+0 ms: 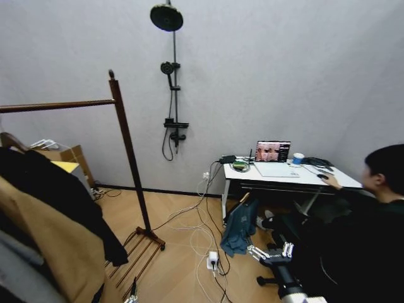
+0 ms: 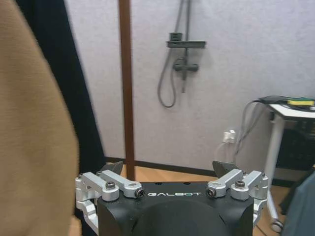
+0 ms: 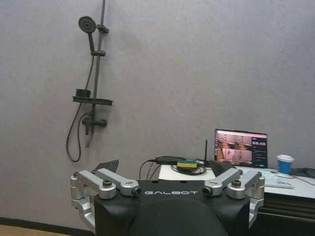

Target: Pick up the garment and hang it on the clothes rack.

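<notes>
Seemingly both the left gripper (image 2: 170,173) and right gripper (image 3: 162,169) gape empty.

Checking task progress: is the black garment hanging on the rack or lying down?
Hanging: the black garment drapes from a hanger under the clothes rack bar, beside a tan coat.

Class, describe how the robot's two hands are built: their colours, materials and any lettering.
Both the left hand and the right hand have a black housing lettered GALBOT in white. Silver metal linkage bars with dark bolts sit at each side, carrying black fingertips.
</notes>
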